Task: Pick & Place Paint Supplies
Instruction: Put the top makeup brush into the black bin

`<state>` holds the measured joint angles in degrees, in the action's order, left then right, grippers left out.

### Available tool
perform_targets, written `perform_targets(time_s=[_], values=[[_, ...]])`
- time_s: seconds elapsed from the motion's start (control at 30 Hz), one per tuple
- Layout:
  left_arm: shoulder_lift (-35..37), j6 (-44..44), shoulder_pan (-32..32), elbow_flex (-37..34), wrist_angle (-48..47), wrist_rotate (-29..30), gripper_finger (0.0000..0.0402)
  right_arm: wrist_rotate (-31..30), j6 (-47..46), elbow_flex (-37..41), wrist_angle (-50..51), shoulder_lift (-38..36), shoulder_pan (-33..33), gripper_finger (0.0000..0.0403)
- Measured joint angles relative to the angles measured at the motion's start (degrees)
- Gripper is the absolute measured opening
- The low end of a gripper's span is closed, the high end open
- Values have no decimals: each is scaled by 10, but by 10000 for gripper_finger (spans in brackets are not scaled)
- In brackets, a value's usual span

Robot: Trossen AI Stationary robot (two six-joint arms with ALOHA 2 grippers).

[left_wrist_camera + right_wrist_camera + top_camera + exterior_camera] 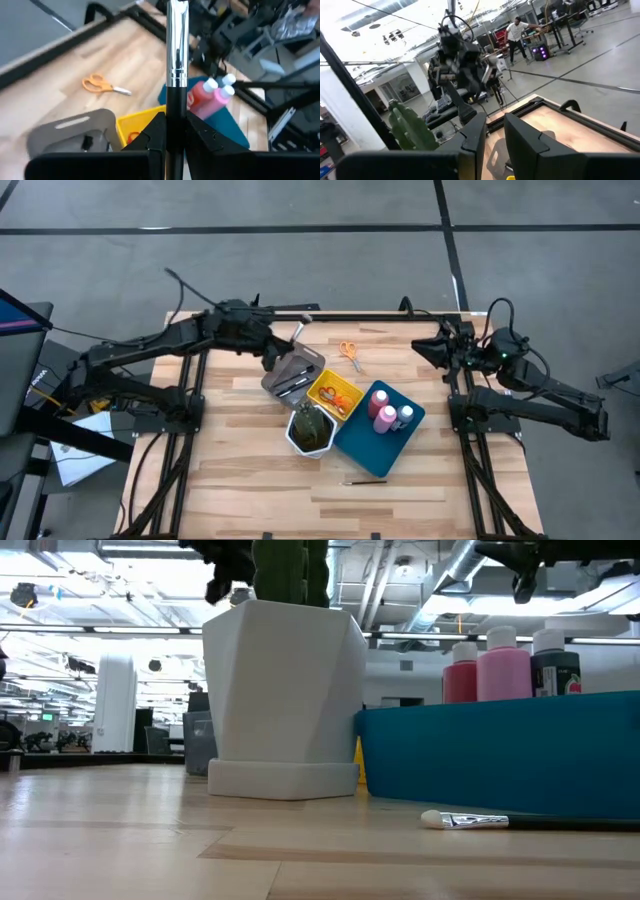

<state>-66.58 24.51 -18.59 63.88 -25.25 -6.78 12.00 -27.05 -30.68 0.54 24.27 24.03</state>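
My left gripper point(281, 348) is above the table's far left part, over the grey tray point(290, 373), shut on a dark-handled brush point(176, 60) with a silver ferrule. My right gripper point(418, 346) waits open near the far right edge, its fingers point(472, 137) touching nothing. Two pink bottles point(382, 408) and a small grey white-capped bottle point(405, 416) stand upright in the blue tray point(362, 448). Orange scissors point(350, 355) lie flat on the wood. Another thin brush point(365, 481) lies on the table in front of the blue tray. Dark brushes point(292, 385) lie in the grey tray. My left gripper pinches the brush by its dark handle point(176, 107), just behind the silver ferrule, between the two fingers point(154, 132). The brush runs along the fingers and sticks out beyond their tips. It is lifted clear of the table.
A white hexagonal pot point(310, 432) with a cactus stands beside the blue tray on its near-left side. The yellow tray point(335, 393) holds a red item. Bare wood lies on the table's near part and far left. A person stands far off in the room point(514, 31).
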Motion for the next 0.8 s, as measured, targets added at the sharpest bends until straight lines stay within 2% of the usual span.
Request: perform_targets(time_s=[0.17,0.4,0.8], values=[[-53,0,0,0,-3,-27,34,-1,0,0,-2,0,1,67],[-128,-8,0,0,-66,-32,34,-6,-5,0,-2,0,1,67],[-238,-49,0,0,-87,-57,36,-14,-15,0,-2,0,1,67]])
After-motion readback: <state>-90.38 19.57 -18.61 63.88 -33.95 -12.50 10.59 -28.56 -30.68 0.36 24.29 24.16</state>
